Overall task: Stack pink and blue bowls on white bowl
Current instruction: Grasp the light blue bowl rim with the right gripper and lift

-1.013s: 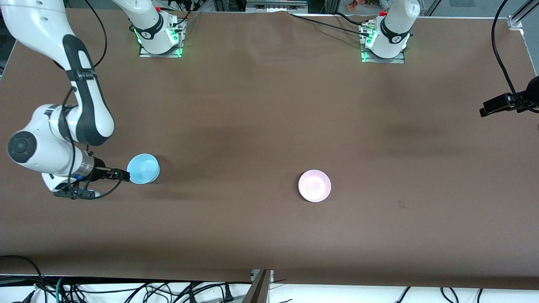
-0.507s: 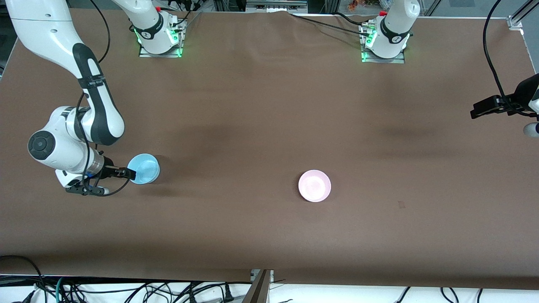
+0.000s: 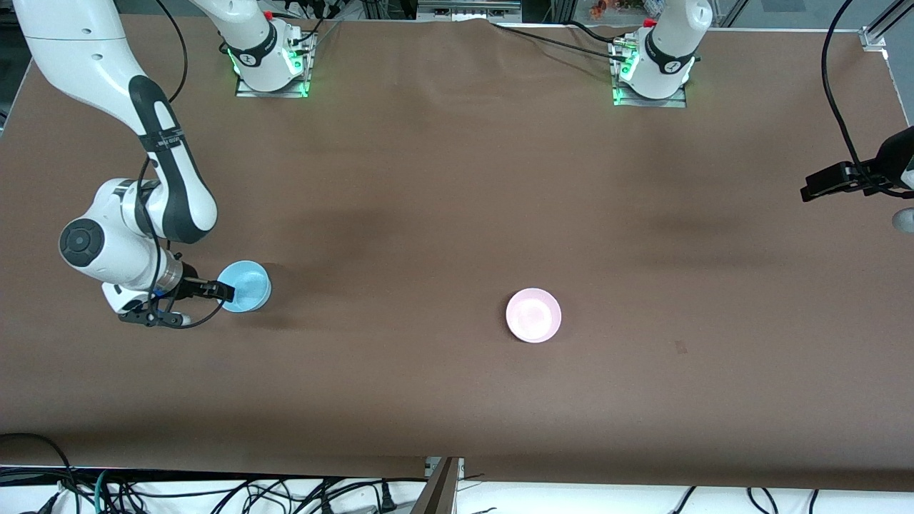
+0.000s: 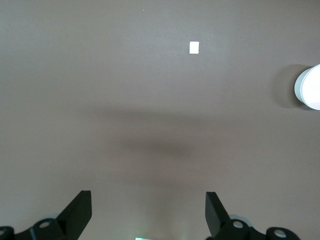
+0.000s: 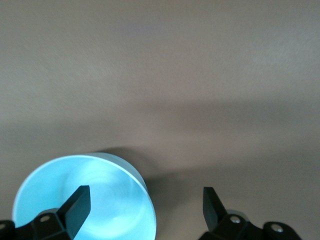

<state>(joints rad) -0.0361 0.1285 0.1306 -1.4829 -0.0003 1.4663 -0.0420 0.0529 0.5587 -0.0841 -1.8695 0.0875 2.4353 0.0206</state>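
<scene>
Brown cloth-covered table (image 3: 443,214) carries two of the task's bowls. The small round light-blue plastic bowl (image 3: 245,285) sits upright toward the right arm's end; the small round pale-pink plastic bowl (image 3: 533,315) sits upright nearer the middle and slightly nearer the front camera, well apart from the blue one. No third bowl is resolved in the front view; a round white object (image 4: 309,86) is cut off at the edge of the left wrist view and cannot be identified with certainty. The right gripper (image 3: 223,291) is positioned at the blue bowl's rim, jaws spread wide; in the right wrist view one finger (image 5: 76,207) is seen over the bowl's inside, the other outside its wall, nothing clamped. The left gripper (image 4: 148,215) is held over bare table at the left arm's end, jaws apart and empty, arm waiting.
</scene>
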